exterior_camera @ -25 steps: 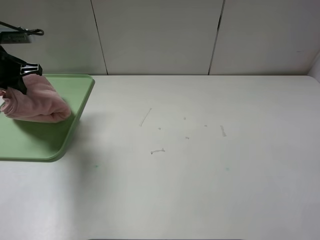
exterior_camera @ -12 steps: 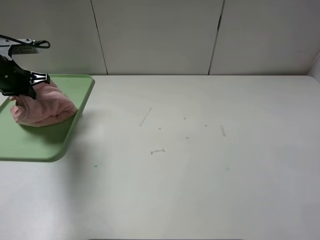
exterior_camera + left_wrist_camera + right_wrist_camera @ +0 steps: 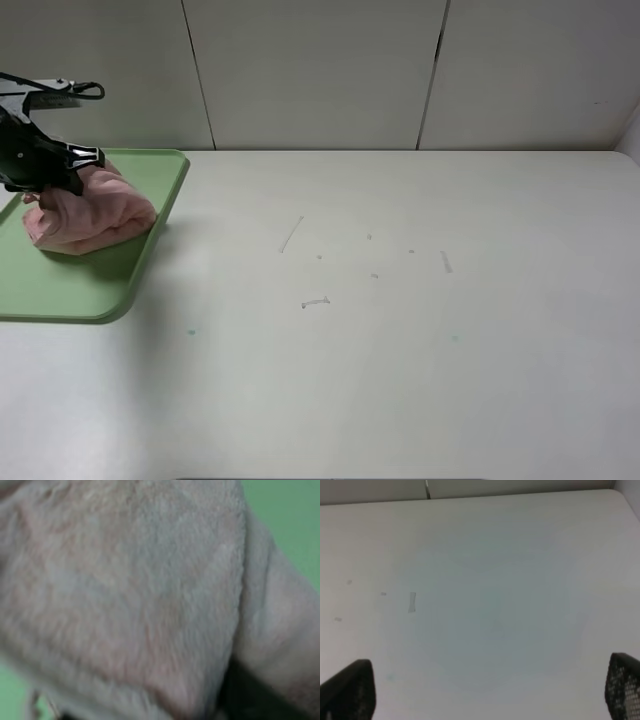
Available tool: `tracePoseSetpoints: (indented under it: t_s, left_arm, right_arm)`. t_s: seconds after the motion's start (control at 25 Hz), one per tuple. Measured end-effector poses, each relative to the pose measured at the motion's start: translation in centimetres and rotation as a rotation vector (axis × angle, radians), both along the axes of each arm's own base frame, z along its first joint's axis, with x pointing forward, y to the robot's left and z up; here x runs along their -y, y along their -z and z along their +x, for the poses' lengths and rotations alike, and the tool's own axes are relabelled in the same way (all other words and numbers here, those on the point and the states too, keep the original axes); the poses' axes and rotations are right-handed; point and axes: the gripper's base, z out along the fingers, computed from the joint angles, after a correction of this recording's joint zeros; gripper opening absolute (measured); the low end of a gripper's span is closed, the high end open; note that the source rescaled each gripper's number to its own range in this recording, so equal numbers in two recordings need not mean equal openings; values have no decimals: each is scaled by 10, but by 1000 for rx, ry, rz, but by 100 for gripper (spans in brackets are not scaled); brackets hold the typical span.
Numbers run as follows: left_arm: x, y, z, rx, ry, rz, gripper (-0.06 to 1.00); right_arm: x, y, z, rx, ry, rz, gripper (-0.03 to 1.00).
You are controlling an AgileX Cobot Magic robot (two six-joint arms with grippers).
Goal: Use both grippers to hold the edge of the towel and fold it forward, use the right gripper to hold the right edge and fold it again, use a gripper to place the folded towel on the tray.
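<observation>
Two black pincer grippers matter here. The left gripper [image 3: 70,170] sits against the bunched pink fluffy terry towel [image 3: 92,212] resting on the far part of the flat pale green plastic tray [image 3: 100,290] at far left; whether its jaws grip or have let go, I cannot tell. The right gripper [image 3: 485,690] hangs wide open over bare table. Risk: terry loops could snag a rising finger and drag the towel undone. A scuffed white tabletop [image 3: 400,350] meets pale wall panels [image 3: 310,70].

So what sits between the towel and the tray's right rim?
Only bare green tray floor. In the exterior high view the bundled towel rests on the tray, close to that rim but not over it.
</observation>
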Motion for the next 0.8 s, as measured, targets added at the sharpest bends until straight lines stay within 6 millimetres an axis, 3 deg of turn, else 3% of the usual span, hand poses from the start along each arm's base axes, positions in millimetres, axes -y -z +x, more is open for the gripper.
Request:
tracePoseSetpoints:
  t_s: [0.08,0.2,0.36,0.8]
  left_arm:
    - [0,0,0,1,0,0,82]
    - [0,0,0,0,11,6,95]
    - [2,-5,-1,6,17,9,99]
    - [2,-68,-32,22,-6,31,100]
  right_arm:
    - [0,0,0,0,0,0,100]
    - [0,0,0,0,0,0,100]
    - [0,0,0,0,0,0,100]
    - [0,0,0,0,0,0,100]
